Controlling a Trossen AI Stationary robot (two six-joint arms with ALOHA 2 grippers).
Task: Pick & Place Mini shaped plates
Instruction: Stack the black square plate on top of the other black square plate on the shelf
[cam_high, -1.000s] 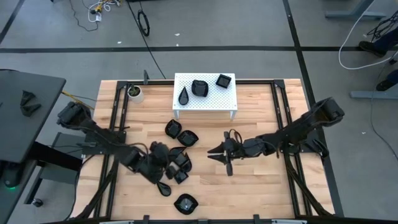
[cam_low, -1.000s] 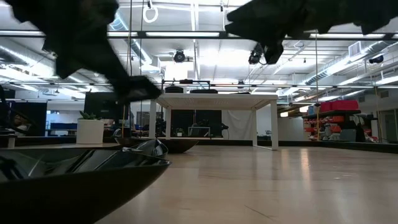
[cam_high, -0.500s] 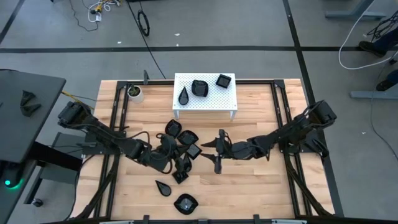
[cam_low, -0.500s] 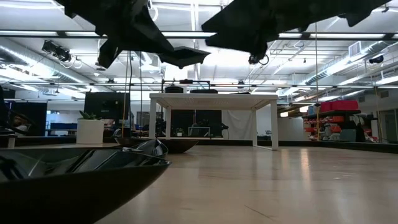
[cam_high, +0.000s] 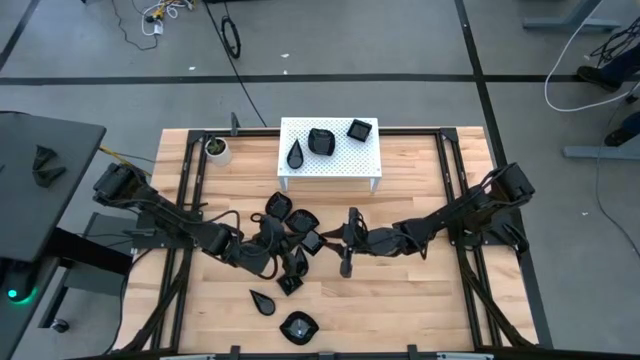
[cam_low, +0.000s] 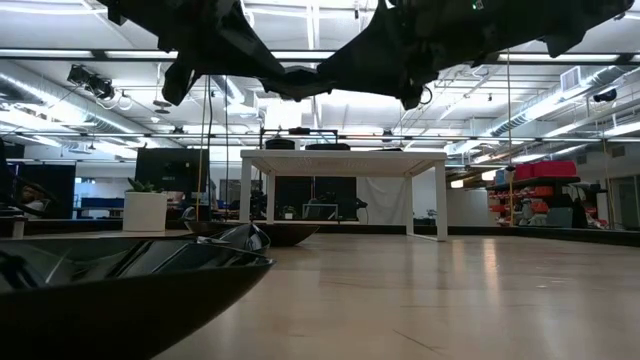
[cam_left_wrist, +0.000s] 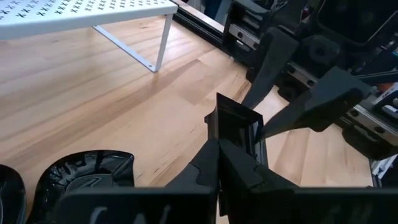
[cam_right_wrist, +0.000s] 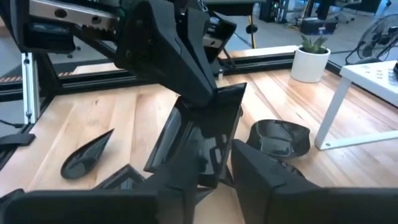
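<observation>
Both arms have met over the middle of the bench (cam_high: 420, 300); a second ago the left gripper (cam_high: 303, 243) was down among the plates near the left. Its jaws are now pressed onto the rim of a square mini plate (cam_left_wrist: 238, 129), held in the air. The right gripper (cam_right_wrist: 213, 167) has its jaws spread around the plate's other edge, not yet clearly pinching. This looks like a handover. Next, the right should clamp as the left releases.

occluded: square plate (cam_right_wrist: 208, 134) lower edge (behind right claw (cam_right_wrist: 214, 171))
</observation>
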